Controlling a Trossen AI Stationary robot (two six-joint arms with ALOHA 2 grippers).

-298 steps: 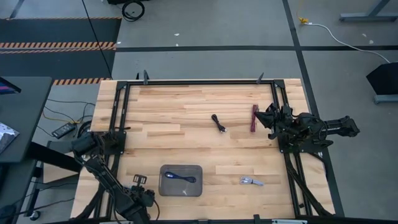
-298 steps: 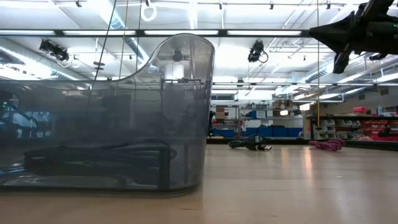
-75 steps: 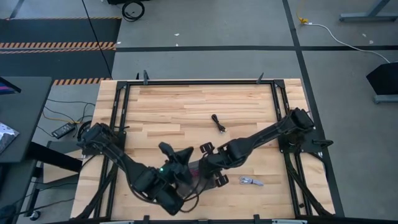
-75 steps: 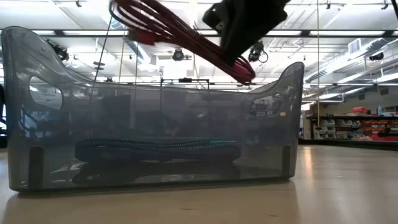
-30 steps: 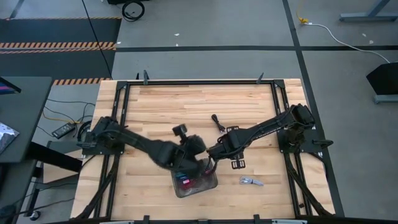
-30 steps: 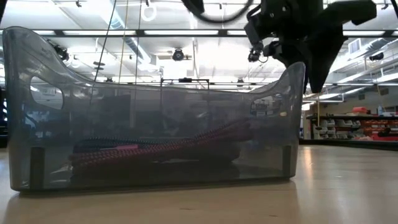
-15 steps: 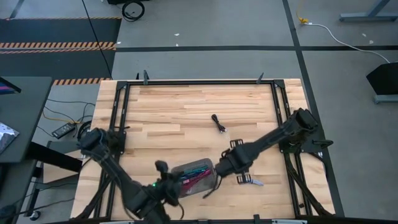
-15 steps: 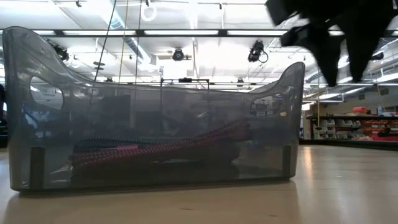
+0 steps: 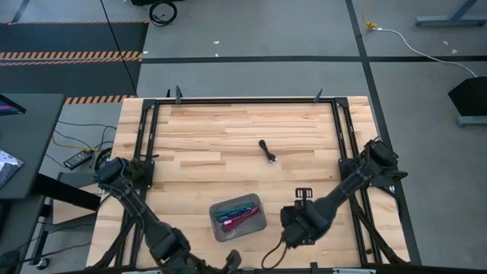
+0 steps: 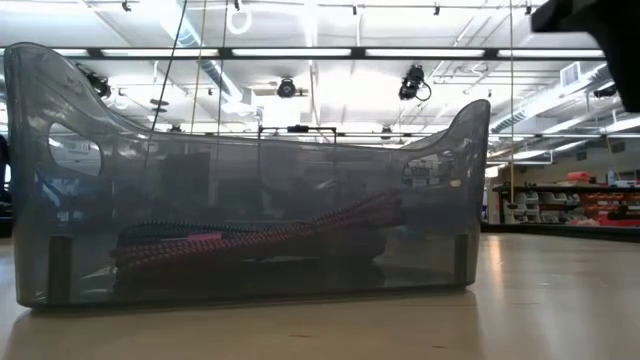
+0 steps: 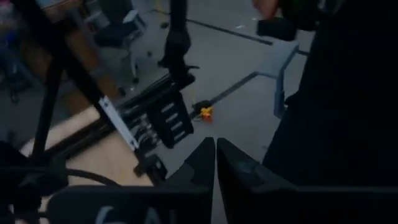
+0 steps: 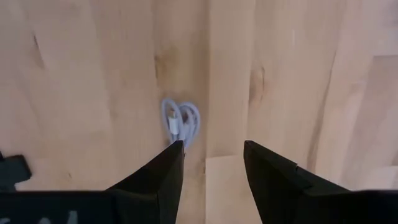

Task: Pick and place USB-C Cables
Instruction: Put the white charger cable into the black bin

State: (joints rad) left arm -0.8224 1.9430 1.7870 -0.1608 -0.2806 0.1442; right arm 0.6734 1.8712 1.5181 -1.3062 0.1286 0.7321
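The grey tray (image 9: 214, 221) stands near the table's front middle. A dark red cable bundle (image 9: 242, 218) and a teal one (image 9: 232, 207) lie in it; through the tray wall (image 10: 250, 180) the red bundle (image 10: 260, 240) shows on its floor. A black cable (image 9: 267, 150) lies at mid-table. A silver-grey cable (image 12: 181, 124) lies flat on the wood; my right gripper (image 12: 211, 155) hangs open above it, right of the tray (image 9: 297, 227), and hides it in the high view. My left gripper (image 11: 215, 155) is shut and holds nothing, at the near edge (image 9: 230, 261).
A black metal frame (image 9: 243, 100) runs around the table's edges, with arm mounts at left and right. Bare wood lies between the tray and the black cable and across the far half. Part of my right arm (image 10: 600, 20) shows at the low view's top right.
My right gripper has gone from beside the tray's far right corner toward the table's near right and now hangs over the silver-grey cable. My left arm has drawn back from over the tray to the near edge. The red bundle stays in the tray.
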